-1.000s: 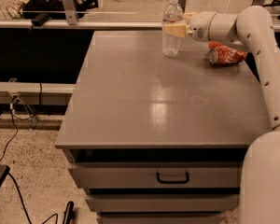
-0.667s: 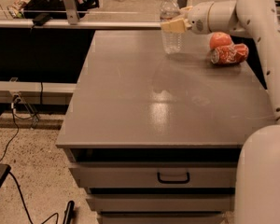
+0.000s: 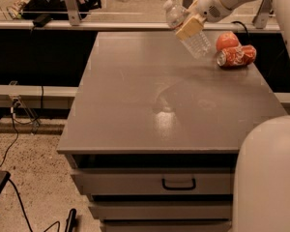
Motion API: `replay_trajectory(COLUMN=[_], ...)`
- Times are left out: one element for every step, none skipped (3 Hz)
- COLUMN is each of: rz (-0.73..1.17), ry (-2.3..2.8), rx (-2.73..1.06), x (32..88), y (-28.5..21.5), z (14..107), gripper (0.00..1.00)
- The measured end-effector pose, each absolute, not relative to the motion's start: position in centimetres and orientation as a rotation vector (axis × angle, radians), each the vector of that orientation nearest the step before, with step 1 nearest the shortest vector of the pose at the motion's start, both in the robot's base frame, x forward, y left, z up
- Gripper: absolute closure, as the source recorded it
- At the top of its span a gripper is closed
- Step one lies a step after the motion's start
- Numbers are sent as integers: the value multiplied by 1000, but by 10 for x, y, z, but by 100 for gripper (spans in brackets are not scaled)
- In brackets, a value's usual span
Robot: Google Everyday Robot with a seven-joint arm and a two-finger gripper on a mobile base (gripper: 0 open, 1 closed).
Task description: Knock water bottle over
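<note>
water bottle [image 3: 198,43] tilted, cap up-left, near soda can [image 3: 236,55] on tabletop [image 3: 135,105]; end effector [image 3: 190,27] against its midsection (grip: can't tell).

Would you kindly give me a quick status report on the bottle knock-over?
Pincer against water bottle, far end of table. Bottle tilted steeply, cap away from soda can, not flat yet. Can lies beside, apart.
</note>
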State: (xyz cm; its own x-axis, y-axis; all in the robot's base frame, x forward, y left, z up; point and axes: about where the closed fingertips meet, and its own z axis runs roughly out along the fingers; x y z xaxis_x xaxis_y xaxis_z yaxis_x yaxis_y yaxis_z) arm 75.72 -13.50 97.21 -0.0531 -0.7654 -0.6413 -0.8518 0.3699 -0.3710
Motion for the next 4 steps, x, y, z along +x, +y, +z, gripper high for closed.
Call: replay_trajectory(rz=[61,42,103,199], ry=[1940,2030,2060,2068], rx=[-1627,-1785,-1901,-1981], x=[707,662,628,613], y=[-138,-138,-127,-107], z=[964,952,939,919], gripper=[98,98,80,57])
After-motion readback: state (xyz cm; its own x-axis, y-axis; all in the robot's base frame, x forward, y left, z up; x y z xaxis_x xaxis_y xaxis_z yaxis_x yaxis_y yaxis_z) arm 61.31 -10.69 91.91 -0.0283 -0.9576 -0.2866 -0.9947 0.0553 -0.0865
